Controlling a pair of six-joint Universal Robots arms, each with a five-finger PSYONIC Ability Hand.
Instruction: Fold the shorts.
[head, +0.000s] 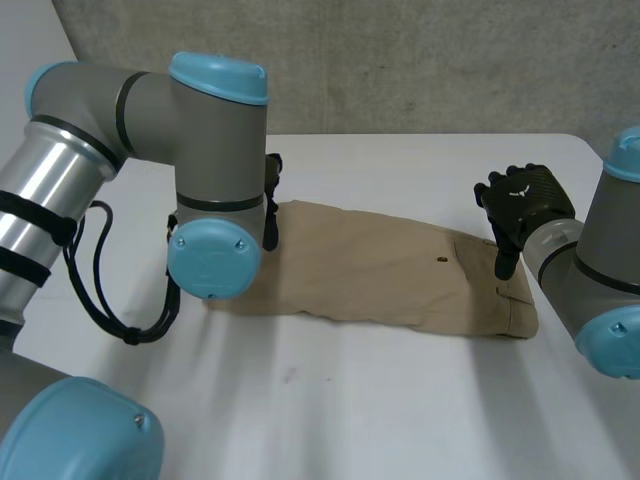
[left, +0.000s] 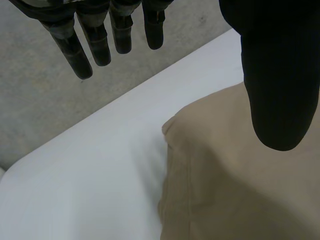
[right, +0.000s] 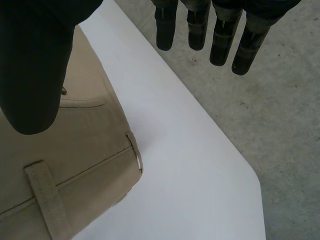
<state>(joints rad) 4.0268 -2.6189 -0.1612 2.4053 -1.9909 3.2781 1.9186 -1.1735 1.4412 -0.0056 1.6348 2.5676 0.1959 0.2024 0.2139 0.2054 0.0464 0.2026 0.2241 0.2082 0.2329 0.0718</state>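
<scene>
I see the tan shorts (head: 390, 270) lying flat across the white table (head: 330, 400). My left hand (left: 280, 75) hangs over the end of the shorts opposite the waistband, its fingers straight and spread from the thumb, holding nothing. My right hand (head: 525, 205) is over the waistband end, near a belt loop (right: 47, 200), its fingers also straight and apart, gripping nothing.

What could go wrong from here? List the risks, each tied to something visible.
1. The left robot hand and right robot hand are both open over the shorts, with fingers past the cloth's edge. Closing may miss or catch only the top layer.
2. The waistband end lies loose on the table, so a sideways pull might drag it askew.
</scene>
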